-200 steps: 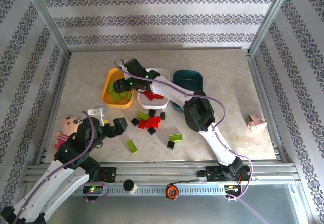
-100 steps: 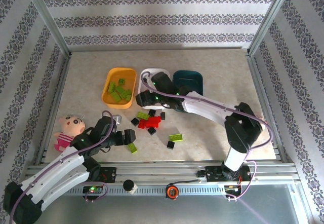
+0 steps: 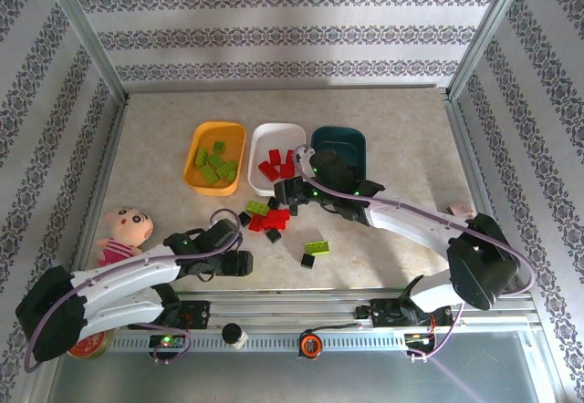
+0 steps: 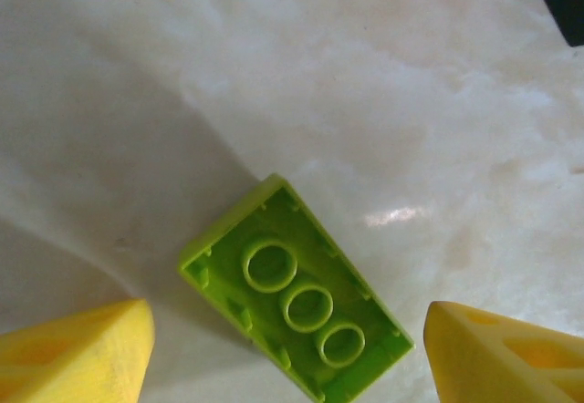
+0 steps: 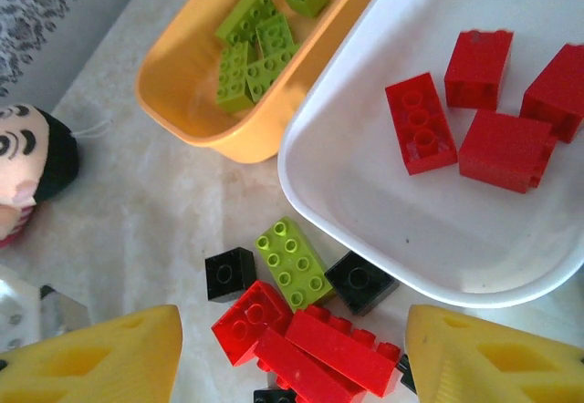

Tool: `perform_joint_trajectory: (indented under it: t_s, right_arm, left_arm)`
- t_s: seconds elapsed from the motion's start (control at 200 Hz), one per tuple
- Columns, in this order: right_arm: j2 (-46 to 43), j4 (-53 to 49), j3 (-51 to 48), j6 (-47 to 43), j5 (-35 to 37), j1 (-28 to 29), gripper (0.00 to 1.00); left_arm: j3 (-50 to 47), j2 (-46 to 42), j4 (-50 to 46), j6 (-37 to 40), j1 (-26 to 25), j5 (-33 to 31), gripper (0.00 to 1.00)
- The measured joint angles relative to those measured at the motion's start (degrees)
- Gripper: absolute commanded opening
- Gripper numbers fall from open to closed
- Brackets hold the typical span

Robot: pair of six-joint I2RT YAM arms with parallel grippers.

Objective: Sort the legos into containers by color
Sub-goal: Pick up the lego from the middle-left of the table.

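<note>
Nearest you, your left end effector [image 4: 287,356] stands wide astride an upturned lime brick [image 4: 297,307] on the worktop [image 4: 383,102], its fingers clear of the brick on both sides. Further out, your right end effector [image 5: 292,357] hangs wide and empty over the loose pile [image 5: 301,330] of red, black and lime legos. Beyond that, the white tray [image 5: 383,230] holds red bricks [image 5: 420,125]. The orange-yellow tray [image 5: 182,84] holds lime bricks [image 5: 251,43], and the dark teal tray [image 3: 339,138] sits on the right.

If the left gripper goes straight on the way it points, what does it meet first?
Probably the lime green brick, lying underside up on the table, right under the open left gripper.
</note>
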Motion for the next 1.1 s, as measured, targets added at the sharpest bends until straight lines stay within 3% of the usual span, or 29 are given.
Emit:
perform_joint_trajectory:
  t_s: [0.485,0.755,0.899,1.099]
  right_arm:
    - [-4.5,1.8,-4.8,0.7,-0.1,-2.6,0.67]
    - [-4.7,2.9,-5.8,1.6,-0.5,-3.9,0.67]
    - [-4.8,3.1,-6.2,1.8,-0.7,-4.5,0.67]
    - [-5.0,3.3,-6.3,1.9,-0.9,-4.9,0.67]
  left_arm:
    - [11.7,16.0,0.3,2.9,-6.6,-5.1,0.66]
    - [13.8,22.1,-2.8,5.0,-11.7,-10.6,0.45]
    - [14.6,22.7,-2.9,5.7,-12.7,-11.9,0.36]
    - [14.6,19.0,-3.1,5.9,-12.8,-13.8,0.34]
